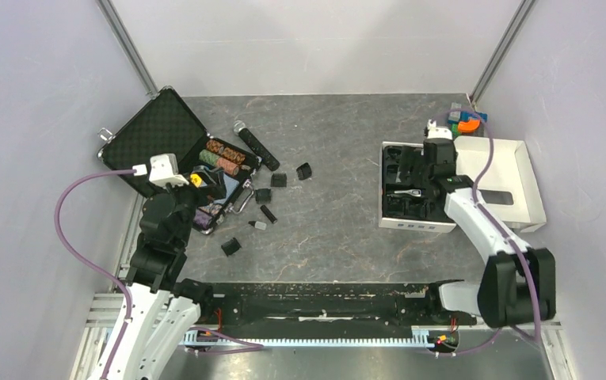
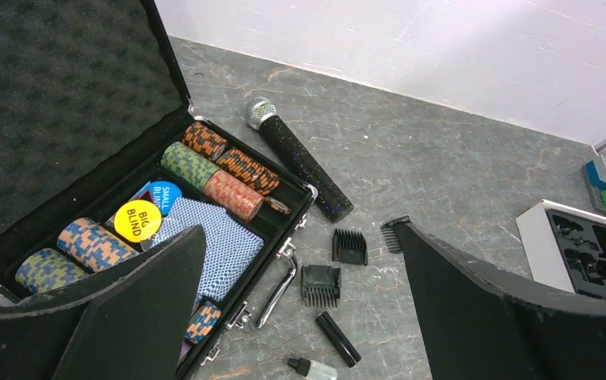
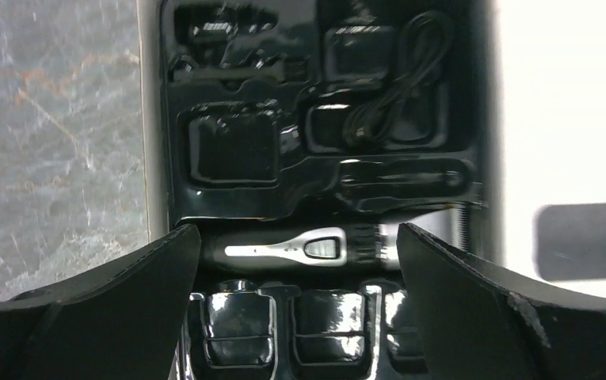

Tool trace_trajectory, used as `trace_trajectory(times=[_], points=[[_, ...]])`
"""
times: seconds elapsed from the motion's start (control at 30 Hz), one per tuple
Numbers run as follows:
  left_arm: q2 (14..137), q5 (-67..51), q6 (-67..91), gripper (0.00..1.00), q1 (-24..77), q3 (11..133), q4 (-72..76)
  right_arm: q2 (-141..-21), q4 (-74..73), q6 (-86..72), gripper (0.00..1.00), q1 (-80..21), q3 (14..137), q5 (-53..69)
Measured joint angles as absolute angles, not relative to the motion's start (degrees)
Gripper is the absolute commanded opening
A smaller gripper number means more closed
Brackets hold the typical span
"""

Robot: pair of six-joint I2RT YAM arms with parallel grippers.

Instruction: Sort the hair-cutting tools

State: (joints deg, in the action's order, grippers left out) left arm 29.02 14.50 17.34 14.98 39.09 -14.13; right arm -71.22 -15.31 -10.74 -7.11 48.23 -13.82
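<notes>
Hovering right claw (image 3: 297,236) over glossy black moulded plastic tray (image 3: 236,150); jaws spread wide, empty, contact I can't tell. Slim silver-and-black hair clipper (image 3: 299,250) lies crosswise in tray slot, between fingers. Left claw (image 2: 301,233) wide open, empty. Ribbed black plastic comb attachments (image 2: 349,246) scattered on grey marbled tabletop (image 2: 442,158), beside foam-lined black case (image 2: 54,95); bare room around them.
</notes>
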Motion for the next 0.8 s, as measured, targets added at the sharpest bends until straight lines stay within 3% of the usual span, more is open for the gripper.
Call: trace_trajectory(times=[0.3, 0.8], points=[[28.71, 14.31, 17.56, 1.0, 14.98, 39.09, -14.33, -88.14, -14.46, -10.17, 0.98, -9.15, 55.66, -2.13], [28.77, 12.95, 17.96, 1.0, 14.98, 39.03, -14.02, -97.76, -14.61, -3.31, 0.98, -17.78, 61.91, 4.64]])
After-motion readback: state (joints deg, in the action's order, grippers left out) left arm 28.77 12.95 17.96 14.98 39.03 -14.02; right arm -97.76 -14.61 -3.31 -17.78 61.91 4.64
